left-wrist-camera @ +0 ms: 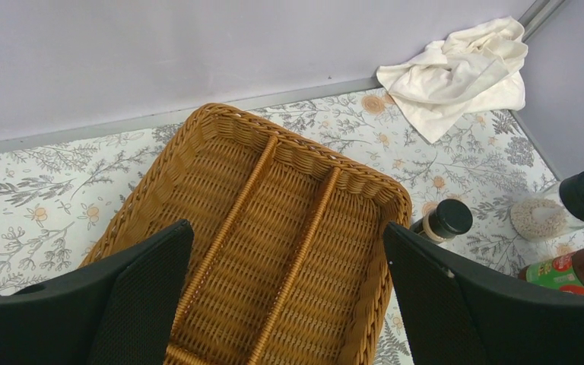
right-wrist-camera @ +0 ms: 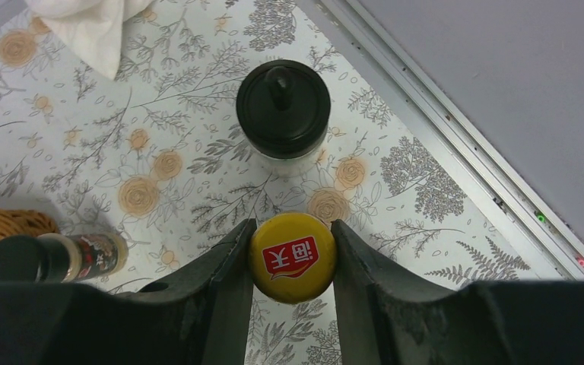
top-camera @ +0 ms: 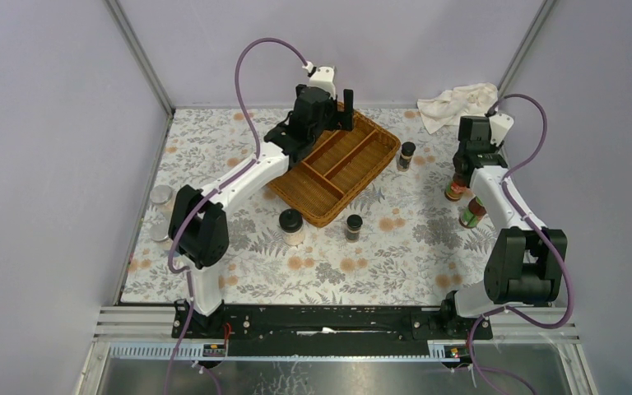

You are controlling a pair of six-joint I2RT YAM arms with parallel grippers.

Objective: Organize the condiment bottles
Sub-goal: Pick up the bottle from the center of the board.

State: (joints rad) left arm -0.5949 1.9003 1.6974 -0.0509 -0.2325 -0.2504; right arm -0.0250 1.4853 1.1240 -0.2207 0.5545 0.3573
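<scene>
Right wrist view, fingers: the right gripper [right-wrist-camera: 292,257] pinches the cap of a yellow-capped sauce bottle [right-wrist-camera: 292,262] from both sides, its dark fingers [right-wrist-camera: 220,296] pressed against the cap.
Held bottle, look: seen from straight above, it has a round yellow cap with a red patch and white characters. In the top view its body shows dark with a red label.
Held bottle, place: near the right edge of the flowered table [top-camera: 411,247]. Whether its base rests on the table cannot be told.
Just beyond it: a black-lidded jar [right-wrist-camera: 283,109] with pale contents stands upright, close to the held bottle but apart from it.
To its left: a slim spice jar [right-wrist-camera: 53,257] with a black cap and dark label stands beside the rim of the wicker tray [right-wrist-camera: 0,220].
Nearer the arm base: a second sauce bottle [top-camera: 471,214] with a green and red label.
Left gripper [left-wrist-camera: 289,274]: fingers spread wide and gripping nothing, above the tray's long compartments.
In front of the tray: a wide black-lidded pale jar [top-camera: 291,226] and a small dark jar [top-camera: 354,227].
Left table edge: two silver-topped shakers [top-camera: 162,197].
Far right corner: a crumpled white cloth [top-camera: 457,103].
</scene>
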